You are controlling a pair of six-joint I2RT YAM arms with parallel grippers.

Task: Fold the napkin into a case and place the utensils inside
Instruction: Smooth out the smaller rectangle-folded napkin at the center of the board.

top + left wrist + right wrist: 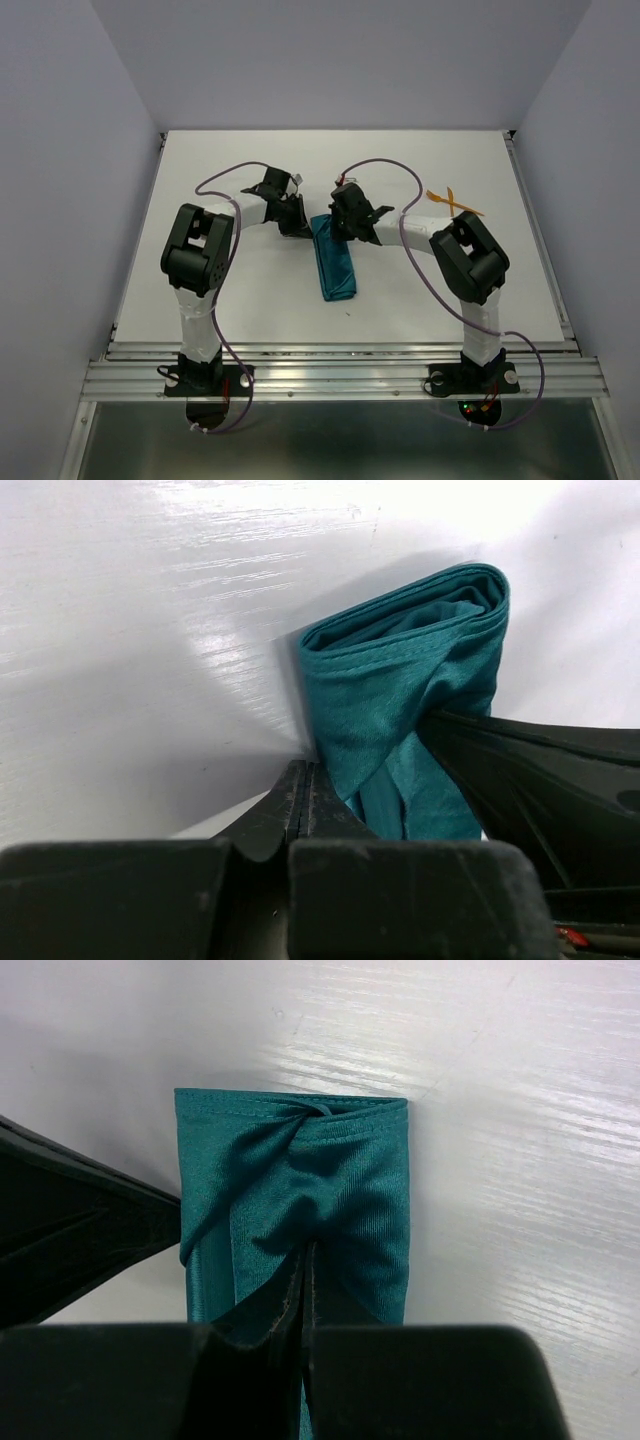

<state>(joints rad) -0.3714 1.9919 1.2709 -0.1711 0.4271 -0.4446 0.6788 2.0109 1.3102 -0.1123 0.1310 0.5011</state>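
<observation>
Top external view, nearest first: both arm bases sit at the near edge of the white table (250,310), and each arm reaches inward to the far end of the napkin (336,272). The napkin is folded into a narrow teal strip and lies lengthwise at mid-table. Its far end is partly hidden under the right pincer.

The left pincer (300,228) meets the strip from the left and the right pincer (346,232) from the right. From this height, neither shows how its jaws stand.

Left wrist view: the left pincer (303,780) is closed, with its tips at the cloth's left edge. Whether any cloth is caught between them is hard to make out. The layered folds of the napkin (400,700) stand just beyond, and a dark body crossing from the right covers its lower right corner.

Right wrist view: the right pincer (305,1265) is closed on the napkin (300,1160) — creases gather into its tips.

In the top external view, at the right of the table, the utensils (452,201) lie crossed — two orange slivers well apart from the napkin and too small to tell apart.
</observation>
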